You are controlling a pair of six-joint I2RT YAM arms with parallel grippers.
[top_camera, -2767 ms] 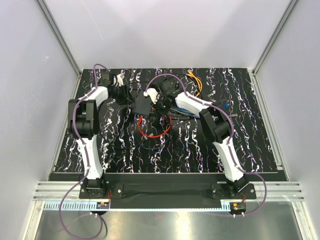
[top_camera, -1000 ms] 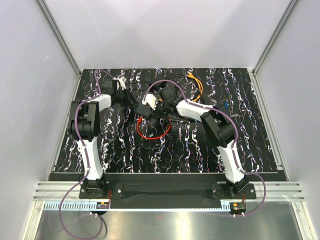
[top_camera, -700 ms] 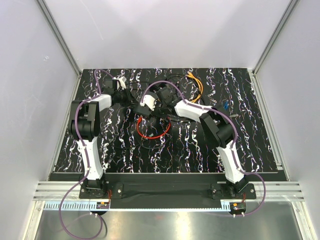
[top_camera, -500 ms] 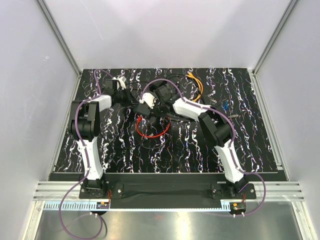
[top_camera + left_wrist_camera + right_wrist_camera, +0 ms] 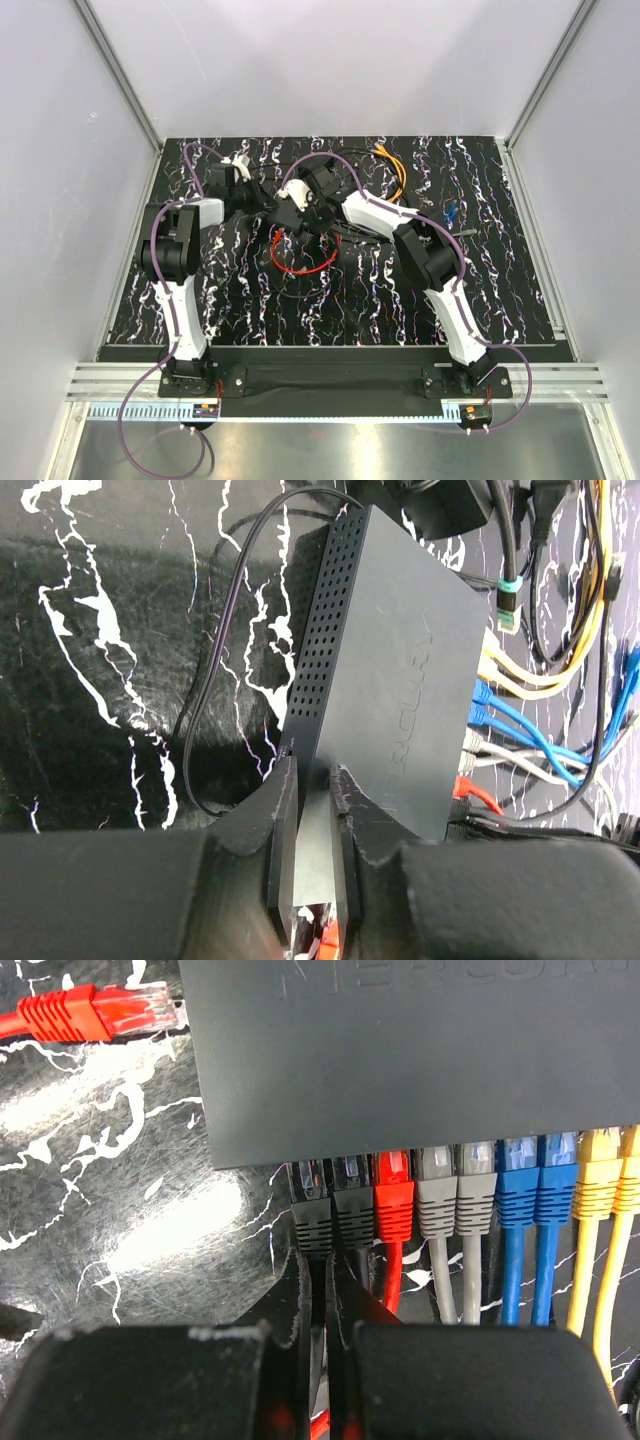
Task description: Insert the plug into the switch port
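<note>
Only the wrist views tell: left fingers clamp the switch, right fingers pinch a plugged-in black cable.

Counted just one switch here. Got nine lined up along its edge: two black plugs, one red plug, two grey plugs, two blue plugs, two yellow plugs. Also spotted one loose red plug off on the counter. Plus two grippers, fwiw: left gripper, right gripper.
</note>
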